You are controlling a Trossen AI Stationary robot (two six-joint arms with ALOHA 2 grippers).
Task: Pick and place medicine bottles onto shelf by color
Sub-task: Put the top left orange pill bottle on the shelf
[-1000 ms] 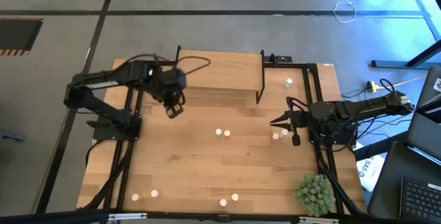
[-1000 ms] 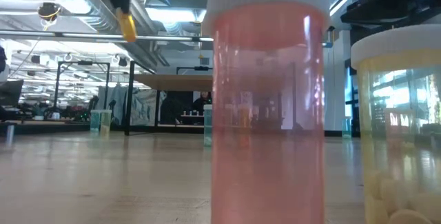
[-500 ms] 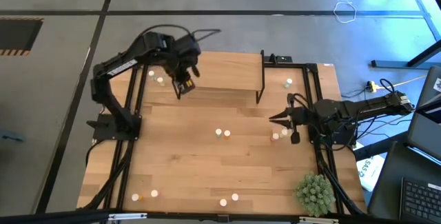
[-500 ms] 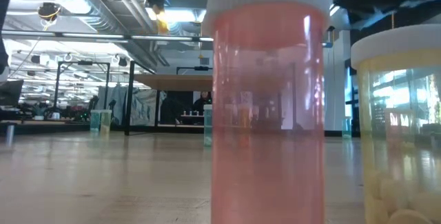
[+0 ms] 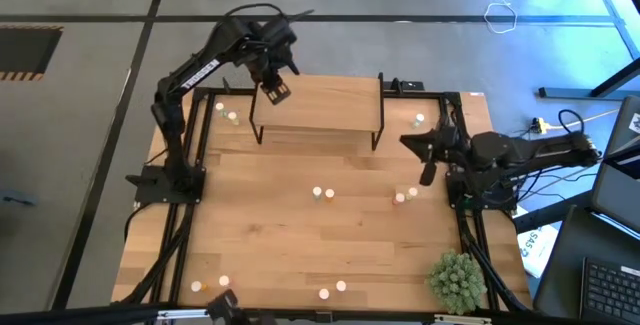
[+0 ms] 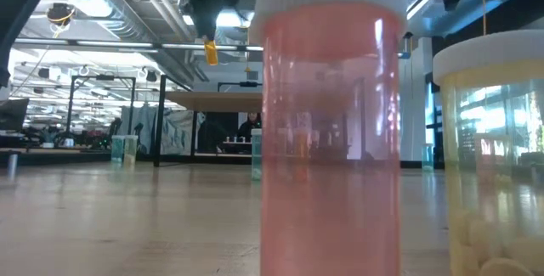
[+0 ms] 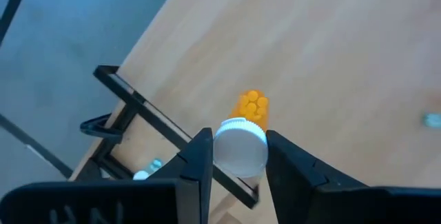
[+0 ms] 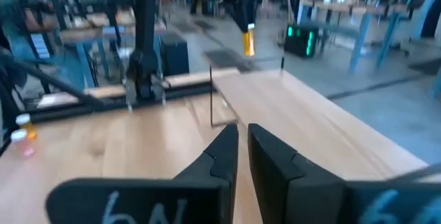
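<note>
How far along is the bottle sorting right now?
No bottle shows on the shelf yet. In hand: the left claw grips an orange bottle above the shelf's left end. Left: bottles scattered over the table, such as the pair mid-table. The right claw holds nothing.

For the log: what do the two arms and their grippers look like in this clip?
Both arms are dark, almost black, jointed tubes with black cables looping off them. The left arm carries white lettering along one link; it reads TROSSEN. The left gripper has two flat, dark, tapering fingers. The right gripper has the same dark finger pair, with pale markings on the body behind them.
</note>
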